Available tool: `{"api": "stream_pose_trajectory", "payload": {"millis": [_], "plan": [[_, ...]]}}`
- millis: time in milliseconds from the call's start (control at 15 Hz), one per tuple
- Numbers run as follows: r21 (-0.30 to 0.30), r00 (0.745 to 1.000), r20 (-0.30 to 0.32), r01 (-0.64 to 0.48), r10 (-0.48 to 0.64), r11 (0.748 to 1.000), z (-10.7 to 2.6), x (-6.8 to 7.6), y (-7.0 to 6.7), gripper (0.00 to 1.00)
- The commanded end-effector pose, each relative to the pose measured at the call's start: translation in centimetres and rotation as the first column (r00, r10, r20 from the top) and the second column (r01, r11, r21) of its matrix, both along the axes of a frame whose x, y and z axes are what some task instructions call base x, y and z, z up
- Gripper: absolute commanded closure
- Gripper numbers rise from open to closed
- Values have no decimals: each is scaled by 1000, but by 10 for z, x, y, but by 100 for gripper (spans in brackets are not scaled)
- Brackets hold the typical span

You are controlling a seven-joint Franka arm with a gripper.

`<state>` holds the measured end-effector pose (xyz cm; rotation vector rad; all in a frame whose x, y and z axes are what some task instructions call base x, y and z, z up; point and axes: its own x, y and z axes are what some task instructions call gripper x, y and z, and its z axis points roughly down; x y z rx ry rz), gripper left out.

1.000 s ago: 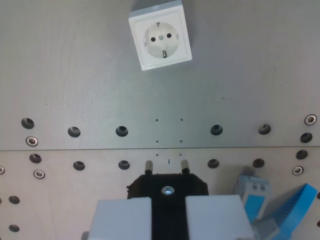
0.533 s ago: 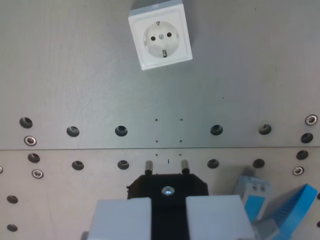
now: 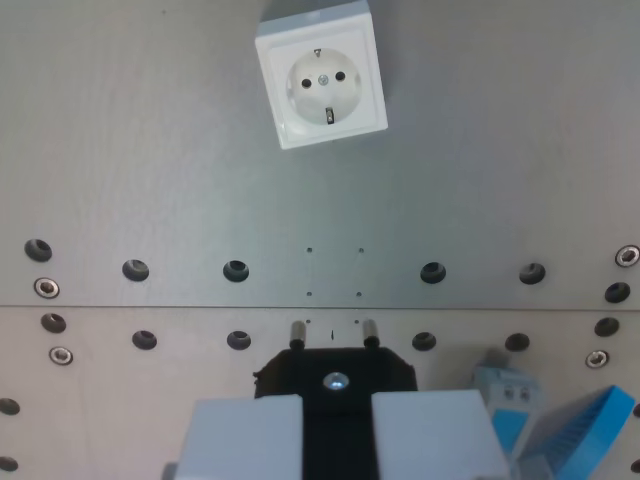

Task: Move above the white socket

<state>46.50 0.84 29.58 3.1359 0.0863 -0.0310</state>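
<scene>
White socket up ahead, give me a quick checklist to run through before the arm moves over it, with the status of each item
1. White socket in sight, top centre of the wrist view: ok.
2. Black plug clamped in the gripper, two pins pointing forward: ok.
3. Plug above the socket: not ok, a stretch of metal plate separates them.
4. Bare plate between plug and socket: ok.
5. Socket squared to the pins: not ok, it sits slightly rotated.
6. Height above the plate: cannot tell.

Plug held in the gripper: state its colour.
Black, with two metal pins; the plug shows only in the wrist view, clamped in the gripper.
</scene>
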Motion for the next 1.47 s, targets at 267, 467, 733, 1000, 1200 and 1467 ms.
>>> {"api": "stream_pose_trajectory", "payload": {"millis": [267, 467, 733, 1000, 1200, 1467], "plan": [[6, 992, 82, -93, 92, 996, -27, 0, -1, 100], [6, 990, 88, -116, 115, 993, -40, 0, -2, 100], [4, 986, 85, -146, 145, 989, -59, 2, -2, 100], [3, 982, 81, -174, 173, 985, -77, 4, -3, 100], [3, 977, 83, -195, 194, 981, -92, 5, -4, 100], [3, 972, 91, -216, 215, 976, -112, 7, -4, 100]]}}
